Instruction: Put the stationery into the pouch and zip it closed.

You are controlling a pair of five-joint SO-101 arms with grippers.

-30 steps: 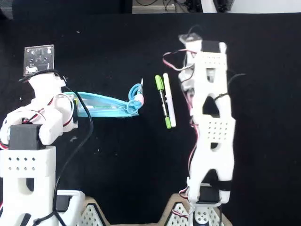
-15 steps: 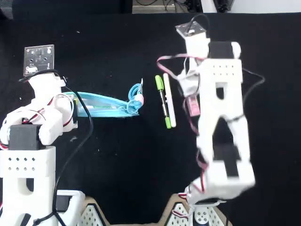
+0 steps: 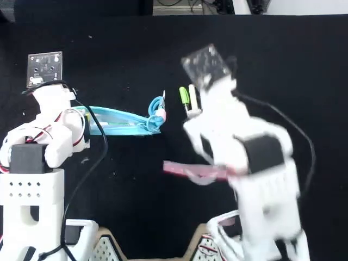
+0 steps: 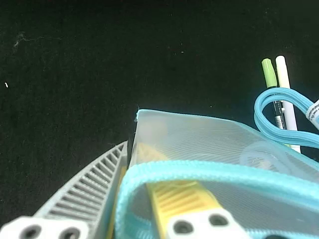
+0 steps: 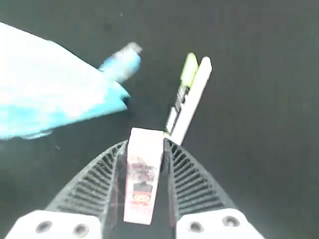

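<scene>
— Around the pouch?
— Black table beneath. Past its loop end, just beside: green pen and white pen, side by side, touching, partly covered by the right arm.
— Arm poses?
— Folded left arm at the pouch end away from the loop. Right one bent over the pens, wrist aimed toward pens and pouch.
— Fingers?
— On the left gripper, pressed onto the pouch wall: one outside, one inside, seen through the mesh. On the right gripper, pinching a pink-white bar lengthwise, tip just short of the pens, apart from the pouch.
— Pouch itself?
— Held up on its edge by the left gripper, zip edge curving over the inner finger.
</scene>
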